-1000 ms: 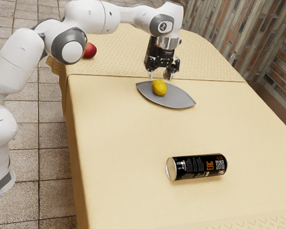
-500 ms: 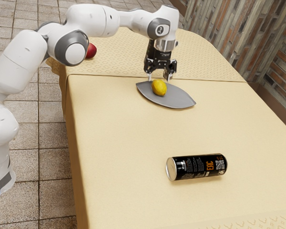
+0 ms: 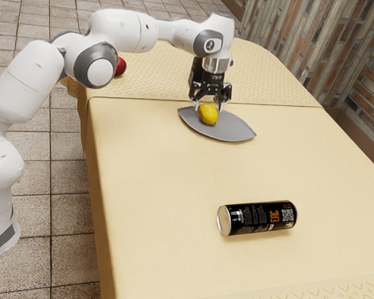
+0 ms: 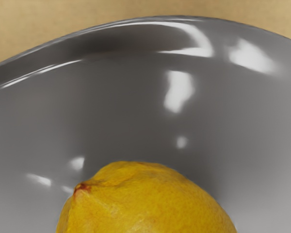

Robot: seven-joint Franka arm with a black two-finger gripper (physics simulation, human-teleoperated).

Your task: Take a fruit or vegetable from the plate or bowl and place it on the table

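Note:
My gripper (image 3: 209,107) points down at the lemon in the exterior view, its fingers open and spread to either side of the fruit's upper part. The yellow lemon (image 3: 208,115) lies on the grey leaf-shaped plate (image 3: 234,129), toward the plate's end at the exterior view's left. Seen from the wrist, the lemon (image 4: 145,204) is large and close under my hand, with the shiny plate (image 4: 126,107) around it. Whether the fingers touch the lemon cannot be told.
A black can (image 3: 258,218) lies on its side on the cloth-covered table (image 3: 168,180), nearer the exterior view's lower edge. Partly behind the arm, a red apple (image 3: 119,66) sits by the table's edge at the exterior view's upper left.
My hand has come down and slightly toward the exterior view's left, closer over the lemon. The lemon and plate have stayed where they were.

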